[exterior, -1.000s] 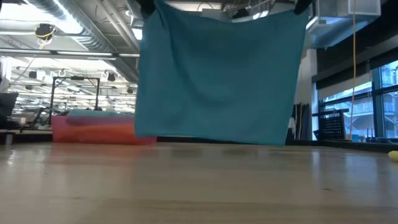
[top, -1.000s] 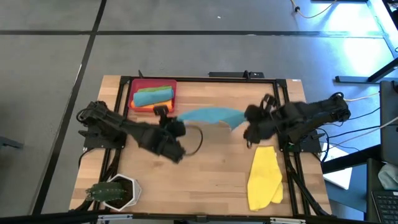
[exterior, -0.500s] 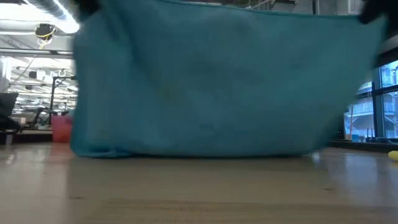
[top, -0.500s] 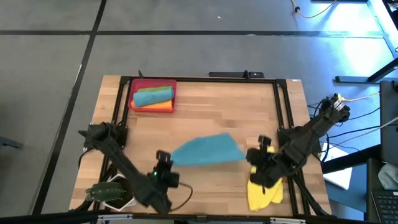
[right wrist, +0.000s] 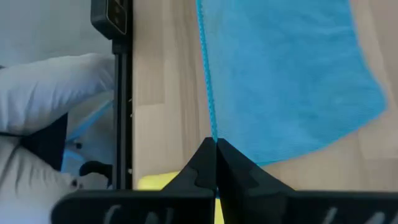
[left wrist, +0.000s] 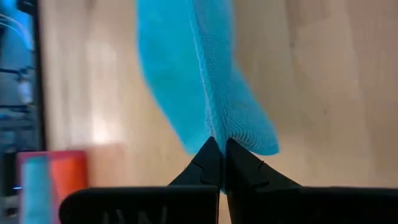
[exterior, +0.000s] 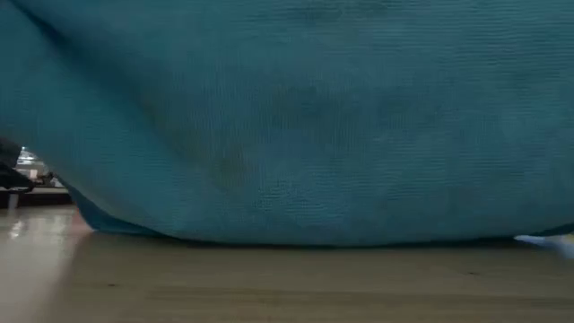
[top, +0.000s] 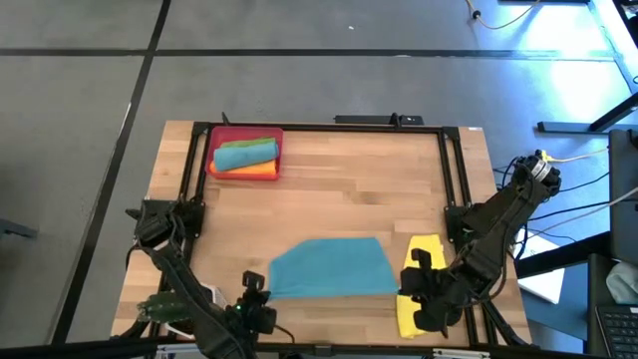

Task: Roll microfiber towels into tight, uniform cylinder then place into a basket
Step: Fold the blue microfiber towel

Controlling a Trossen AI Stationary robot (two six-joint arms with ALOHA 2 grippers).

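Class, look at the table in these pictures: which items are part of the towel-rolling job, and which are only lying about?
Part of the job:
teal towel, pinched by the left gripper and the right gripper
yellow towel
red basket, holding a rolled teal towel on an orange towel

Lying about:
white pot with a plant, at the table's near left corner

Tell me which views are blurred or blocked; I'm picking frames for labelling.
Low view: the teal towel fills nearly the whole frame, hiding the room. Left wrist view: table and towel soft. High view: sharp, with window glare on the floor at top right.
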